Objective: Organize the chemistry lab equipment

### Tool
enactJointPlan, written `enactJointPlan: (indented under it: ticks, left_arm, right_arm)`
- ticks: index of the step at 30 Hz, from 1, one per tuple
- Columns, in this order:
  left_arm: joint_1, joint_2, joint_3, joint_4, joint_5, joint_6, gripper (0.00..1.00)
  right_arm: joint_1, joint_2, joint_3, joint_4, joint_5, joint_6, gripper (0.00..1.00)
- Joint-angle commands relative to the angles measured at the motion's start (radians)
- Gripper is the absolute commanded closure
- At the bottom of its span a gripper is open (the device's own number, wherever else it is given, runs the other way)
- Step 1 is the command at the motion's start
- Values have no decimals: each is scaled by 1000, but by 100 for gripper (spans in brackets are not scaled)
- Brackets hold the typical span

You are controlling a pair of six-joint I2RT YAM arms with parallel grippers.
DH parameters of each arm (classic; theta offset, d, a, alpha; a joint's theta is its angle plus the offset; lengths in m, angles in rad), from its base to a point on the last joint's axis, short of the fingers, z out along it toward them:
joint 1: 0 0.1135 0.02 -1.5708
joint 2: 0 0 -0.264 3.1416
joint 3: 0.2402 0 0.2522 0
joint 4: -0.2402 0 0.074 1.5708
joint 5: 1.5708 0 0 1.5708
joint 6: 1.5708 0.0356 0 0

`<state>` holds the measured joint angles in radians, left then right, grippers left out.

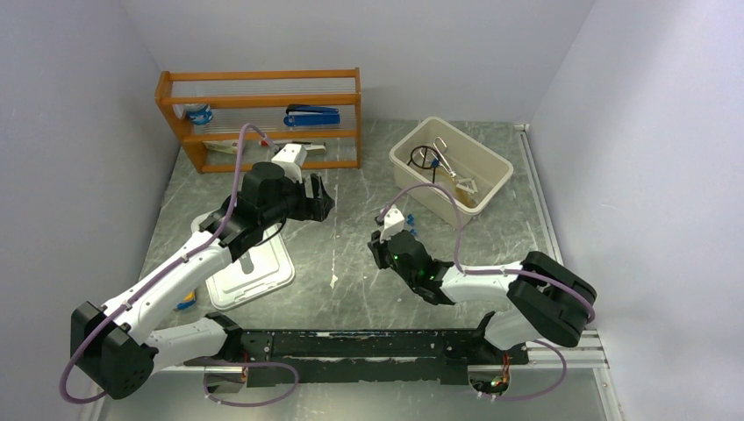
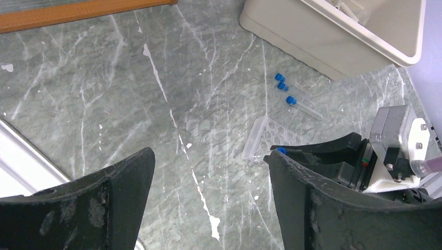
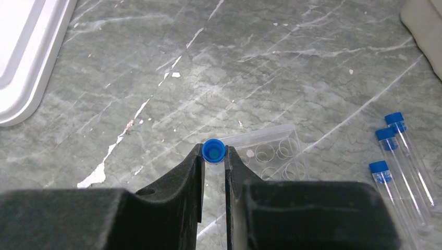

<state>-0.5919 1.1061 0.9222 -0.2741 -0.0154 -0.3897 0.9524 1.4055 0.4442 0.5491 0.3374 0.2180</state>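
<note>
My right fingers (image 3: pixel 182 179) pinched a blue-capped clear tube (image 3: pixel 213 151), the clear rack (image 3: pixel 273 148) just beyond their tips, while my left fingers (image 2: pixel 117 195) stood spread wide above the worktop (image 2: pixel 130 94)

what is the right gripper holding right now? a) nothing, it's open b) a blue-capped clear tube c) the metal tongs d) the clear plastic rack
b: in the right wrist view the right gripper has its black fingers pinched on a blue-capped clear tube just below the cap.
</note>
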Motion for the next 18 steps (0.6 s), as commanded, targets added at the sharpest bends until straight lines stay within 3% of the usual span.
enactJointPlan:
  ticks: [1, 11, 18]
  left_arm:
    - [-2, -9, -4, 21, -11, -2, 16]
    - [-2, -9, -5, 18, -13, -2, 16]
    - [-2, -12, -1, 13, -18, 1, 15]
  right_arm:
    - [19, 4, -25, 47, 21, -48, 83]
    - [31, 3, -15, 33, 51, -96, 82]
    - [31, -72, 55, -69, -19, -35, 55]
